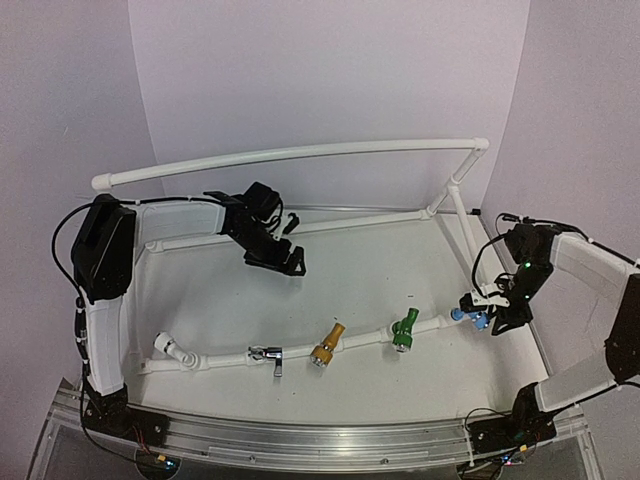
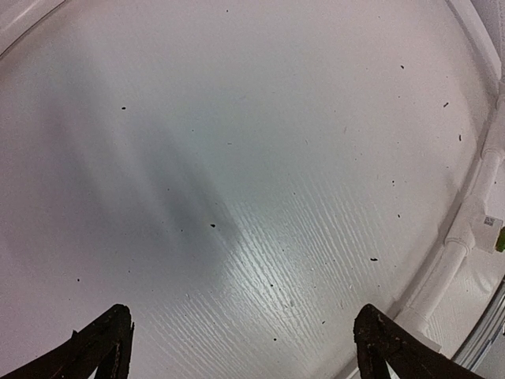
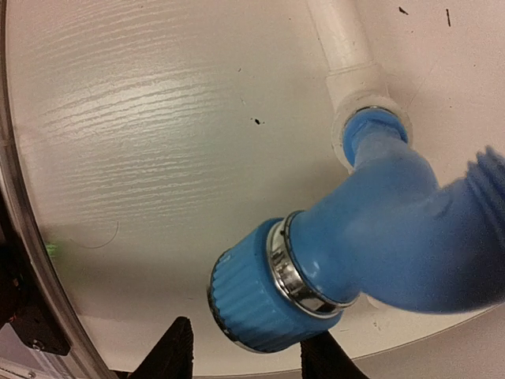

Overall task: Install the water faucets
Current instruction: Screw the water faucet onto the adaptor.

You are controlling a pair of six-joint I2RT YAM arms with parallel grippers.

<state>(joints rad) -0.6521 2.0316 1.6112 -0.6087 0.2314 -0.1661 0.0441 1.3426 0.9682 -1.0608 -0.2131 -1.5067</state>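
Blue faucet (image 3: 379, 237): its stem was seated in the socket at the right end of the white front pipe (image 3: 347, 55), near the right edge of the bench (image 3: 142, 118). Its ribbed blue cap, backed by a metallic ring, faced the right wrist camera.

The right fingers (image 3: 177, 351) stood one on each side of that cap, close to it. Whether they pressed on it or were only flanking it could not be told.

In the top view, four more faucets sat on the same pipe. From the blue one leftward they were the green faucet (image 1: 404, 330), the yellow faucet, the silver faucet and the white faucet, each apart from the next. The white faucet sat near the pipe's left end.

The left fingers (image 2: 102, 343) were spread wide and grasped nothing. They were above bare bench surface toward the rear, well apart from all five faucets.

A white pipe frame (image 1: 300, 153) bordered the bench at the back and right.
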